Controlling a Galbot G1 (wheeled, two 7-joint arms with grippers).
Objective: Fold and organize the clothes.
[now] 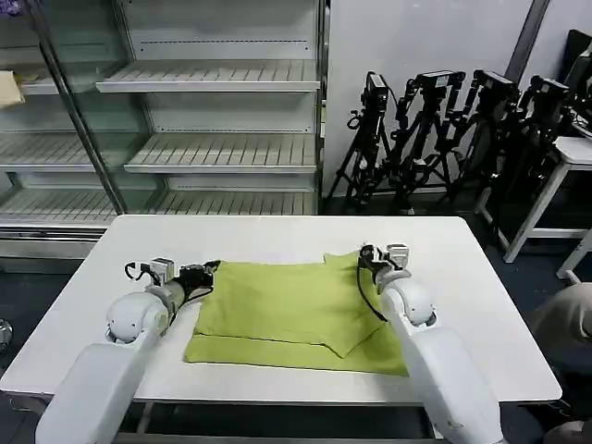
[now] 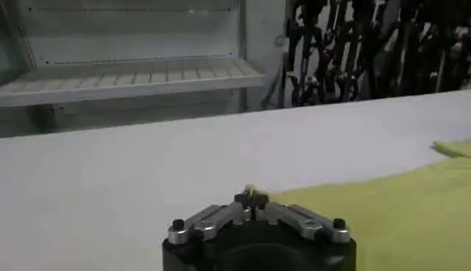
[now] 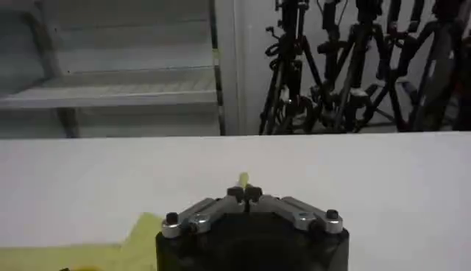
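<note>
The clothes, a lime yellow-green T-shirt [image 1: 287, 310], lie partly folded in the middle of the white table [image 1: 277, 236]. My left gripper [image 1: 209, 272] is at the shirt's far left corner, shut on a pinch of the fabric; the left wrist view shows its fingertips [image 2: 251, 197] closed with the green cloth [image 2: 383, 213] running off to one side. My right gripper [image 1: 366, 258] is at the far right corner, shut on the fabric too. In the right wrist view a sliver of green sticks out between its fingertips [image 3: 243, 193].
Empty metal shelving [image 1: 213, 120] stands behind the table. A cluster of black tripods [image 1: 444, 129] lines the wall at the back right, beside a white side table [image 1: 569, 157]. Bare tabletop surrounds the shirt on all sides.
</note>
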